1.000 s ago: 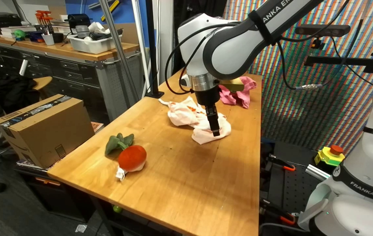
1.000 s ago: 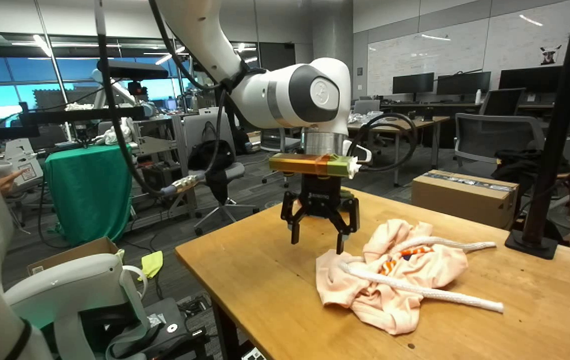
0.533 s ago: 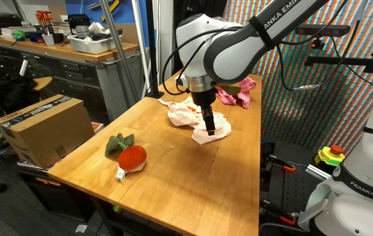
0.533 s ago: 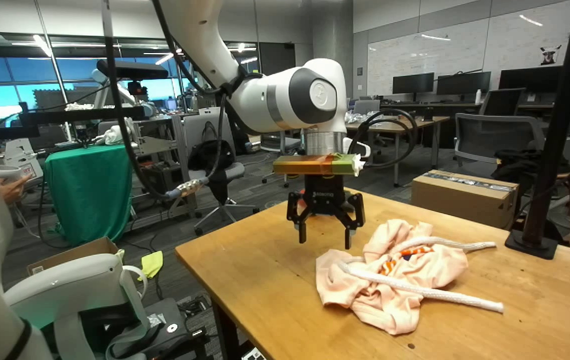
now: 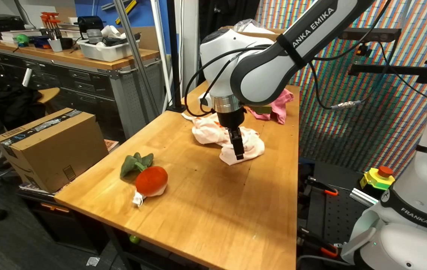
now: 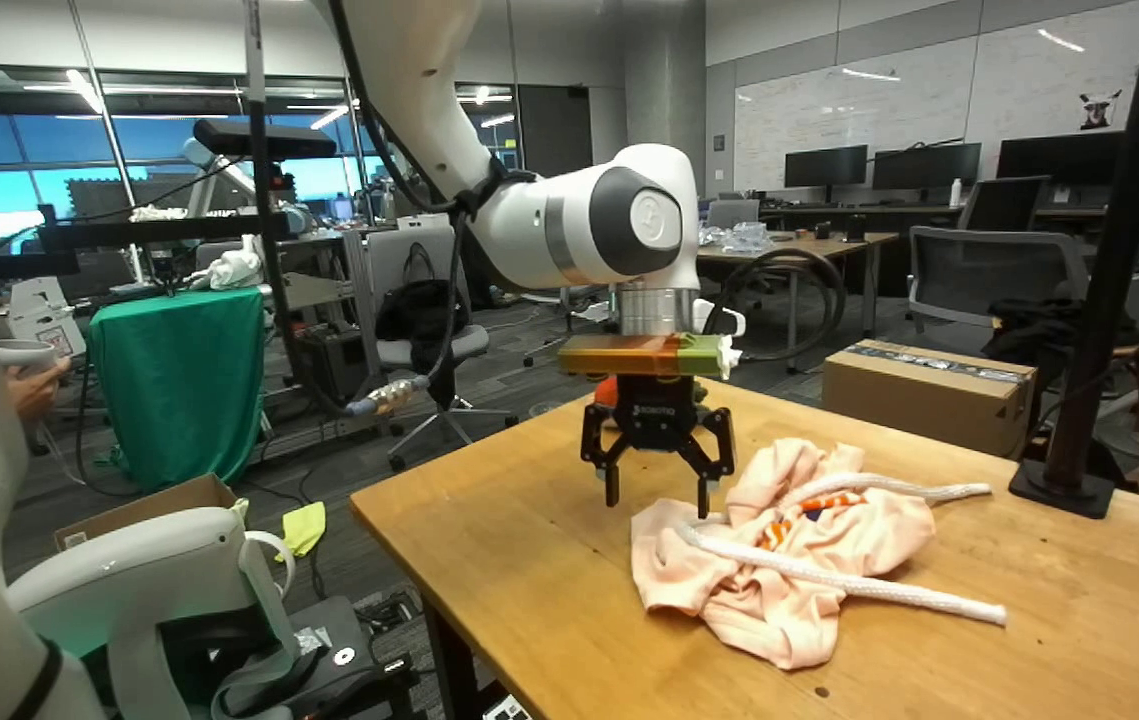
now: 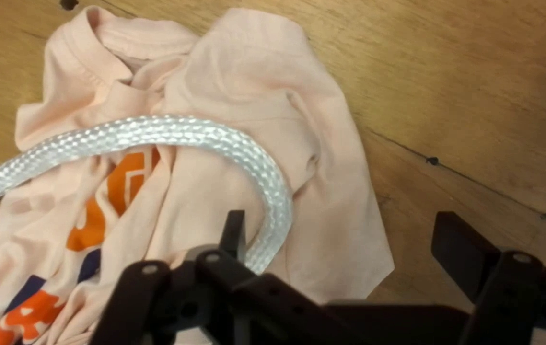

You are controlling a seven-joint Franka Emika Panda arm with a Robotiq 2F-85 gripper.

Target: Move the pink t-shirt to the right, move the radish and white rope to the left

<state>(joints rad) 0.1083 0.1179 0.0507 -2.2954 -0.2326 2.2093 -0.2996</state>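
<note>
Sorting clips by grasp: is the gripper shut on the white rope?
No, the gripper stands open, and the braided white rope lies across the peach shirt.

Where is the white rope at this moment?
In an exterior view, the white rope lies in a U on the pale shirt, right of the picture's middle, its bend nearest the end effector and both ends reaching past the shirt.

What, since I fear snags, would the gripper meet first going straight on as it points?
Pointing down, the gripper would probably meet the pale pink cloth first, or perhaps the white rope on it; depth is unclear.
</note>
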